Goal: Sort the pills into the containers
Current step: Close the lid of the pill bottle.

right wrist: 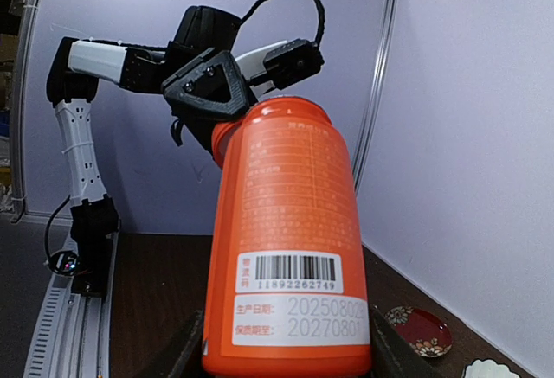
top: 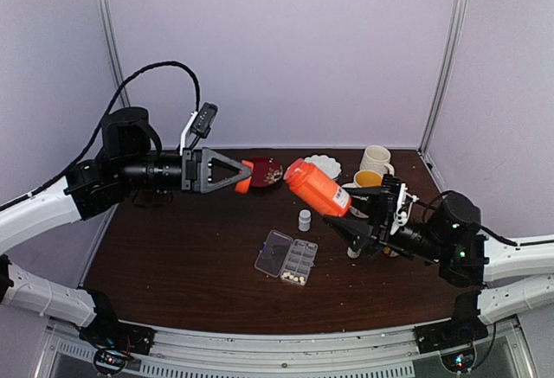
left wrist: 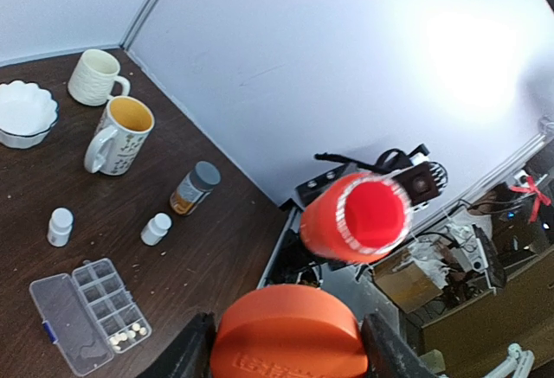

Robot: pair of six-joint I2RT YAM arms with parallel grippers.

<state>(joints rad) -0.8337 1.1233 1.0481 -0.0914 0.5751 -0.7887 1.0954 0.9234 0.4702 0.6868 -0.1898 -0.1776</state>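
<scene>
Pale lilac walls (top: 286, 49), silver corner posts (top: 447, 49); dark brown wooden table (top: 190, 261)

right gripper (top: 353, 215) holds an orange bottle (top: 317, 188) tilted over the table (top: 173, 257); left gripper (top: 244, 176) holds an orange cap (top: 243, 186).

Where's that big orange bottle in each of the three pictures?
Top external: orange bottle tilted, just right of centre.
Left wrist: orange bottle seen end-on, right of centre.
Right wrist: orange bottle upright, filling the middle.
Shared landmark: white scalloped bowl behind the bottle from above, at the left wrist's left edge, in the right wrist's bottom-right corner.
</scene>
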